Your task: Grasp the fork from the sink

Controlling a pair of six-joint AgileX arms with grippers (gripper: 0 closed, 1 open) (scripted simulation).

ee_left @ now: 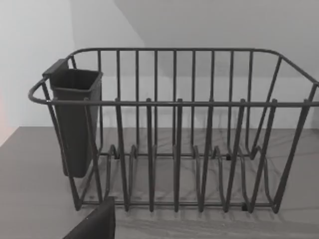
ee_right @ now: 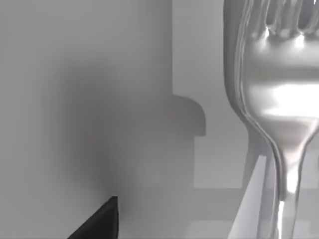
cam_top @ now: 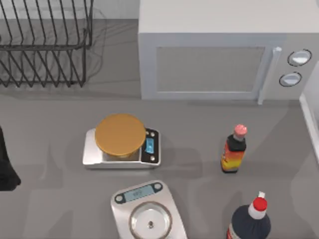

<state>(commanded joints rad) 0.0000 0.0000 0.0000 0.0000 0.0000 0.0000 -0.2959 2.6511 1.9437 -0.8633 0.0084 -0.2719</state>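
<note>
Top view: red-capped dark bottle [cam_top: 249,224] at worktop's near edge, left arm [cam_top: 6,164] parked at left edge; left wrist view: empty dish rack [ee_left: 174,149]; right wrist view: fork [ee_right: 279,109] close up—stiff, light, slick, so I'd pinch mid-handle; can't tell either gripper's state.

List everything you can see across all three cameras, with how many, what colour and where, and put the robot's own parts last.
fork: 1, shiny silver, close up in the right wrist view
dish rack: 1, dark wire, table's back left
cutlery holder: 1, dark grey, hung at one end of the rack
microwave: 1, white, back right
scales: 2, silver, centre and front centre
round disc: 1, orange-brown, on the centre scale
bottles: 2, dark with red caps, right side
table: 1, grey
left arm: 1, black, left edge of the top view
</note>
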